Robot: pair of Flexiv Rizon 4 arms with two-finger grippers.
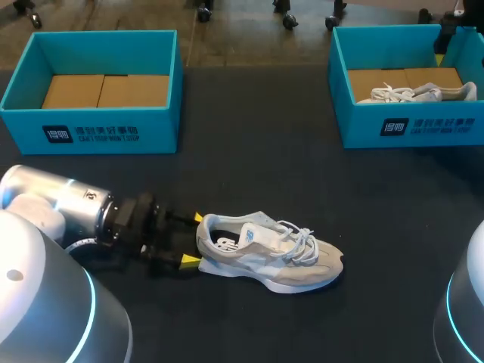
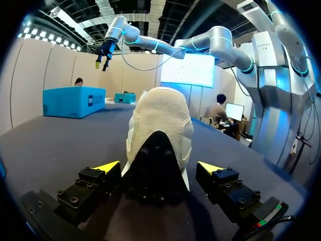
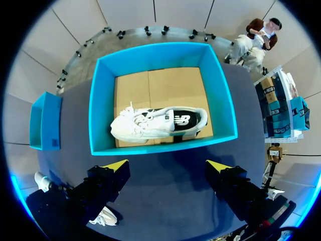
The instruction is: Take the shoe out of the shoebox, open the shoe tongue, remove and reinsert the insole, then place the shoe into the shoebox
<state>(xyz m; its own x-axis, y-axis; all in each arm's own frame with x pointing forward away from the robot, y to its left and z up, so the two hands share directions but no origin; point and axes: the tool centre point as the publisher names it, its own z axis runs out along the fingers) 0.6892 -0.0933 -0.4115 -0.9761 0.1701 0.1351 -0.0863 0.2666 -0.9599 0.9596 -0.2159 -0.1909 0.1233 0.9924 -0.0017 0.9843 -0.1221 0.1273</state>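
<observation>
Our left gripper (image 1: 193, 239) open, astride shoe (image 1: 268, 253) heel
Shoe sits on tabletop (image 1: 249, 174), toe pointing away from that gripper; we reckon bracketing the heel steadies it for tongue work. Right gripper (image 3: 168, 164) open, box (image 3: 98, 110) just ahead of it.

My right tool (image 3: 167, 165) hangs with fingers spread above the dark counter (image 3: 165, 201), near the blue shoebox (image 3: 95, 110) (a white shoe (image 3: 150, 123) lies sideways inside).
</observation>
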